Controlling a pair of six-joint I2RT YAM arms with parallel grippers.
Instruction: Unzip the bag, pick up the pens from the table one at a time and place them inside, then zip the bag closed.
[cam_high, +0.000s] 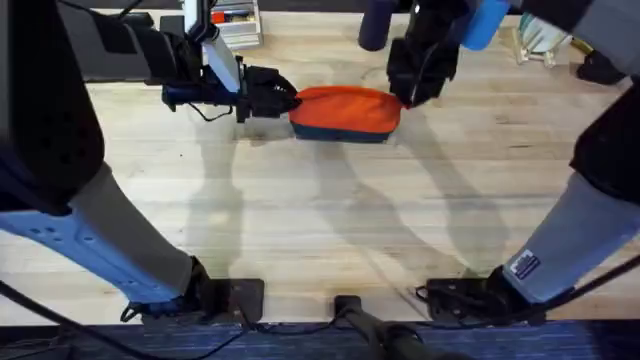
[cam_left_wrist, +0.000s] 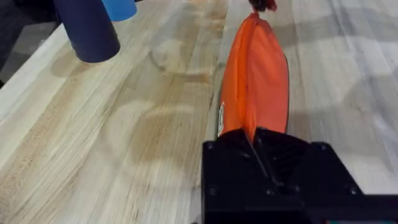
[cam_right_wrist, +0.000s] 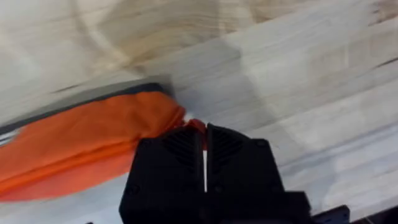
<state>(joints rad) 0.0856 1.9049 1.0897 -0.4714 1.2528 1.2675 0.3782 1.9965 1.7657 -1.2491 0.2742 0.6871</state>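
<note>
Overhead: my two grippers hold the bag (cam_high: 345, 110) by its ends, upper centre of the frame.
I see the left gripper (cam_high: 285, 100) clamped on the bag's left end and the right gripper (cam_high: 408, 88) at its right end. The left wrist view adds two blue cylinders (cam_left_wrist: 93, 25) standing on the table (cam_left_wrist: 112, 143). The right wrist view alone shows those jaws pressed nearly together, pinching an orange tab at the bag's tip. The table is pale wood in planks.
</note>
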